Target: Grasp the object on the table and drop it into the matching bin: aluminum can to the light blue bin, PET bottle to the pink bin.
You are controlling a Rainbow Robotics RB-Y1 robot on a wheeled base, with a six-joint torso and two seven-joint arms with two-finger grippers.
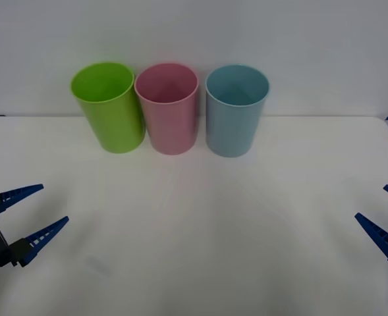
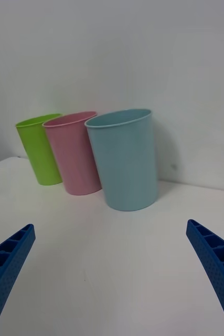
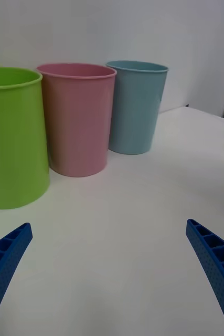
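The pink bin (image 1: 167,108) is standing upright at the far side of the table (image 1: 200,230), in the middle of a row of three. It is a tall round plastic cup shape, tapering slightly toward its base, with its mouth open upward. The light blue bin (image 1: 236,110) is standing upright just to its right with a small gap between them, sharing the same tall tapered shape and open mouth. The table is showing as a wide, flat, plain white top, stretching from the bins toward the near edge.
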